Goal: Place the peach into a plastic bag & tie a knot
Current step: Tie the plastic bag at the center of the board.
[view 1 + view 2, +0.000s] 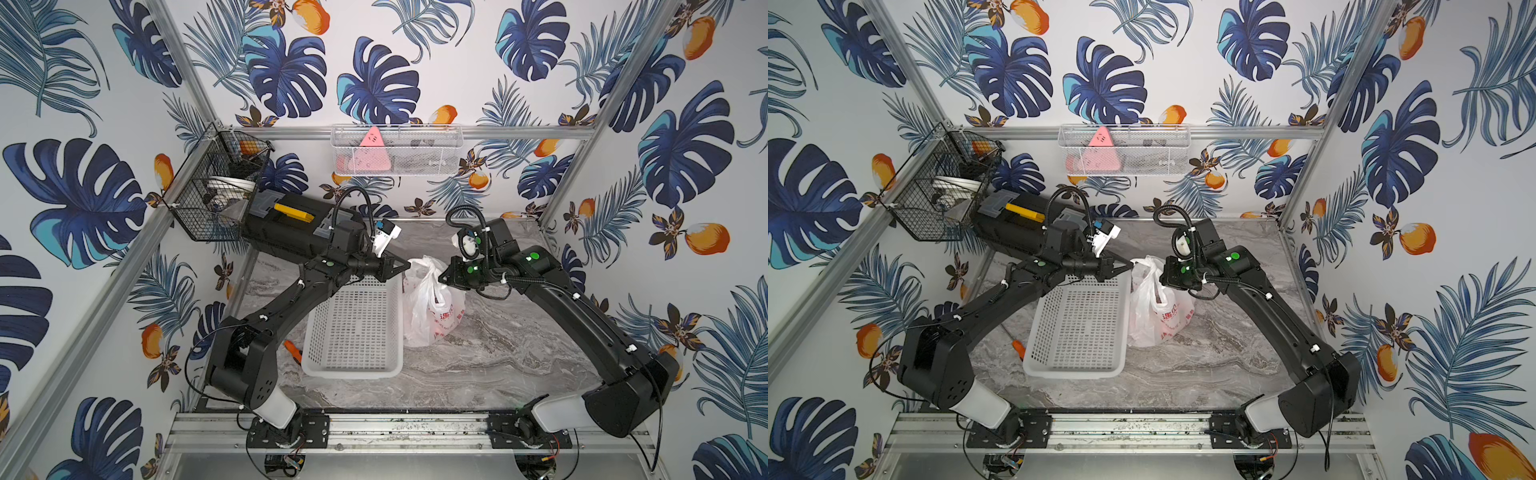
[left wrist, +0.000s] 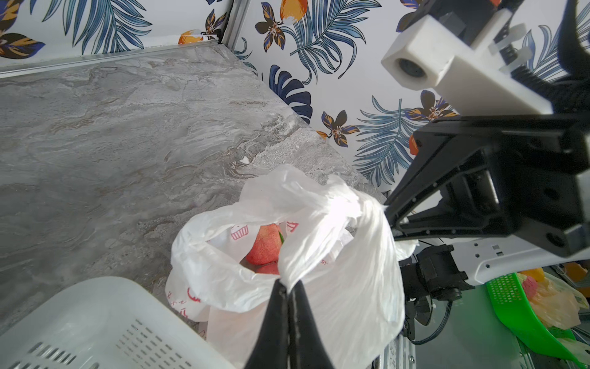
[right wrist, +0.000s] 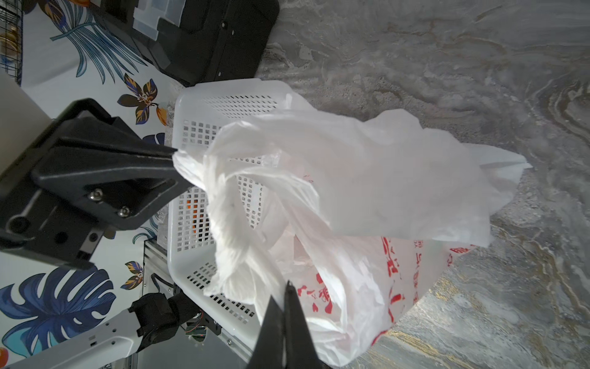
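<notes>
Handles of the plastic bag (image 1: 432, 307) pinched in left fingers (image 2: 271, 326) and right fingers (image 3: 271, 332), both pairs pressed together; peach (image 2: 263, 244) inside.

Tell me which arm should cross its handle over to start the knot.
Probably right. Both grippers pinch handles of the plastic bag, but the left gripper crowds the perforated basket; the right gripper has marble tabletop beside it.

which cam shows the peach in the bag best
The left wrist view: it looks through the open mouth of the plastic bag straight onto the red-pink peach. Both top views give only a dim reddish patch behind the plastic; the right wrist view shows just a faint pink tint through it.
</notes>
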`<action>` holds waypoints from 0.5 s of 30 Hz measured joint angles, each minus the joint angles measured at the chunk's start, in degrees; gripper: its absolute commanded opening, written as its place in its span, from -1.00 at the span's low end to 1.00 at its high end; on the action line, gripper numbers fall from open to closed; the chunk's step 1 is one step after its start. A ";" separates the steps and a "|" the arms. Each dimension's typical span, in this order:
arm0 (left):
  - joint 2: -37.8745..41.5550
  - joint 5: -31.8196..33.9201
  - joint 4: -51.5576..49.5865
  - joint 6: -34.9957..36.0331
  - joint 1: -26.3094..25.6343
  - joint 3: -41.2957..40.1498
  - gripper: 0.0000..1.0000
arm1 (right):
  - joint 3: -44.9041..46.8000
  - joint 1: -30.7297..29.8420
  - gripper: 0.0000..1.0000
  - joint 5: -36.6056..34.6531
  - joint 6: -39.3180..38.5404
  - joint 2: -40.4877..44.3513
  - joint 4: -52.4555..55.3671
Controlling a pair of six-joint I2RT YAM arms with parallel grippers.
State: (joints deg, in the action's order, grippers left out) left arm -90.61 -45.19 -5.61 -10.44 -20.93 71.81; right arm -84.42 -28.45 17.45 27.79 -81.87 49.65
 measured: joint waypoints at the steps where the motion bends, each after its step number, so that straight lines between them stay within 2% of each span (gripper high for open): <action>1: 0.00 0.09 -0.13 0.04 0.04 0.09 -1.00 | 0.02 0.07 -1.00 -0.28 -0.02 0.15 0.17; 6: 0.00 0.68 -0.81 0.09 0.11 0.20 -1.00 | 0.02 0.11 -1.00 -3.08 -1.42 0.39 1.92; 15: 1.38 4.59 -3.48 1.60 0.28 -2.34 -1.00 | 4.44 0.11 -1.00 -14.23 -1.22 0.98 4.55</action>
State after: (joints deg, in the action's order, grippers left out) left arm -89.23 -40.60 -9.08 -8.84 -20.64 69.47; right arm -79.99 -28.34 3.22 26.57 -80.88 54.19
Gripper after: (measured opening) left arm 0.059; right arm 0.049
